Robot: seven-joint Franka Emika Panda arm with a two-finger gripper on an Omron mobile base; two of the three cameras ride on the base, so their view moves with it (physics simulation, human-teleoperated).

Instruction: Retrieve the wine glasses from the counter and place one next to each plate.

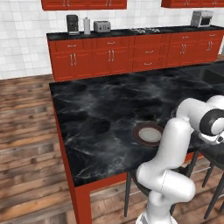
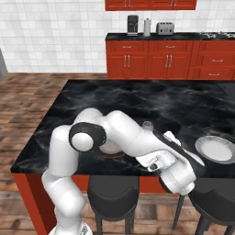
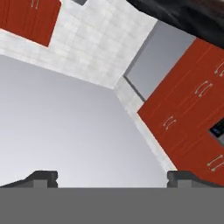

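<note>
Looking across the island [image 1: 87,109], the left base view showed one plate [image 1: 148,134] near the near edge, partly behind the white arm [image 1: 173,148]. The right base view showed what that one did not: a second plate [image 2: 215,149] farther right on the island, and a wine glass [image 2: 147,125] standing just behind the arm, close to the first plate [image 2: 110,149], which the arm mostly covered. I could not tell where the other glass was. Both base views took in the far counter [image 1: 131,32] with a coffee machine [image 1: 72,24], a toaster [image 1: 102,26] and red cabinets [image 1: 109,54] below; the left one alone caught the toaster oven [image 1: 201,19]. The hand view pointed upward at white wall tile [image 3: 87,48] and red cabinets, with the claw [image 3: 112,177] spread wide apart and holding nothing, its two dark fingertips [image 3: 41,177] at the bottom.
</note>
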